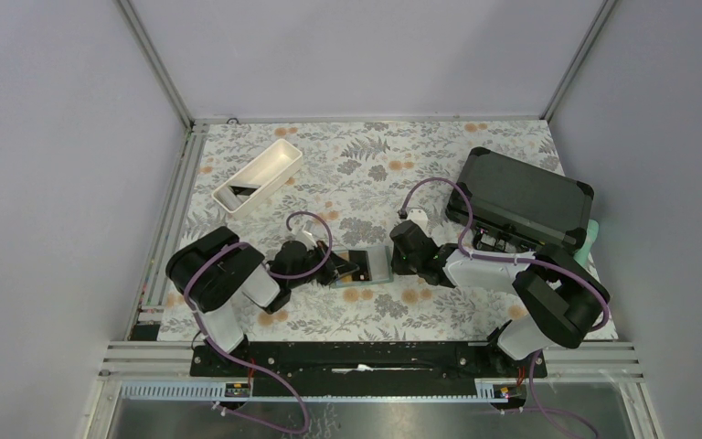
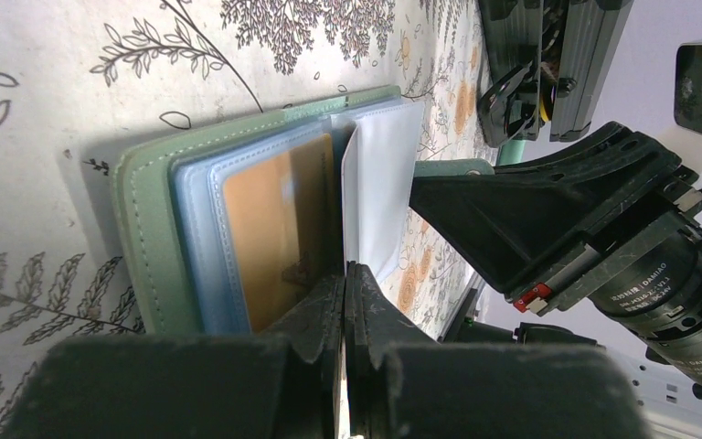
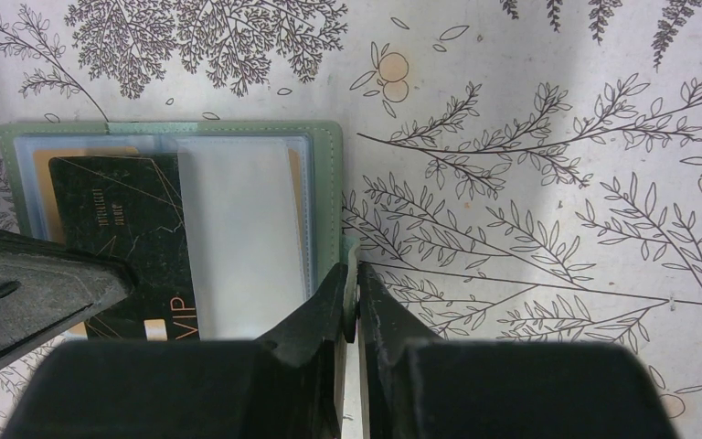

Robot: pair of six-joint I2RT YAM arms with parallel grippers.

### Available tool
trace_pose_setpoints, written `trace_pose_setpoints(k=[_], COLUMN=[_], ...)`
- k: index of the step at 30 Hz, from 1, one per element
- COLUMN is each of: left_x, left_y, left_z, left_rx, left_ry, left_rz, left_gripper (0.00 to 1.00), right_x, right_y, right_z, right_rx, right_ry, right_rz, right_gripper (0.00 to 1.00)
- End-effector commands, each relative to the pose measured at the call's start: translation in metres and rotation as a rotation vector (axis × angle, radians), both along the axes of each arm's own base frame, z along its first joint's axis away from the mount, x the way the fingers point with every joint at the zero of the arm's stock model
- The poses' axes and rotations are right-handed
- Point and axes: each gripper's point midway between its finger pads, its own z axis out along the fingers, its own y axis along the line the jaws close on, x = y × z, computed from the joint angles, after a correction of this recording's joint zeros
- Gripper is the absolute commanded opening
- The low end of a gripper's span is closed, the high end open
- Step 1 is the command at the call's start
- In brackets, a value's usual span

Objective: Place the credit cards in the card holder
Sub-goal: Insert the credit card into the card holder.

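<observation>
Holder (image 1: 379, 263) lies open and flat mid-worktop (image 1: 366, 165), long axis left-right between both grippers. Gold card (image 2: 274, 238) sits in a blue pocket. Dark card (image 3: 128, 229) lies partly over it on the holder's left half, slightly tilted, its VIP end toward the left gripper (image 2: 345, 274), which is closed tight on it. Pale pocket leaf (image 2: 379, 183) lies just beside the card's edge. Right gripper (image 3: 352, 283) is nearly closed, pinching the holder's green right edge. White tray (image 1: 270, 165) is far left and black case (image 1: 523, 197) far right, both well apart.
</observation>
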Motion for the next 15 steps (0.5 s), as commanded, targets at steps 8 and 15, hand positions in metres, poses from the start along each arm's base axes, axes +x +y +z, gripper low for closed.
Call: trace_pose_setpoints(k=[8, 15], left_x=[-0.0082, -0.0043], left_y=[-0.0053, -0.0102], left_z=[-0.011, -0.0127], left_rx=[0.007, 0.002], left_ry=[0.046, 0.048], left_rz=[-0.052, -0.061], left_gripper=[0.0, 0.0], right_x=[-0.0051, -0.0055], right_y=[0.0019, 0.0038], right_z=[-0.0044, -0.0039], right_rx=[-0.023, -0.019], right_ry=[0.023, 0.025], right_rz=[0.014, 0.02], right_gripper=[0.0, 0.0])
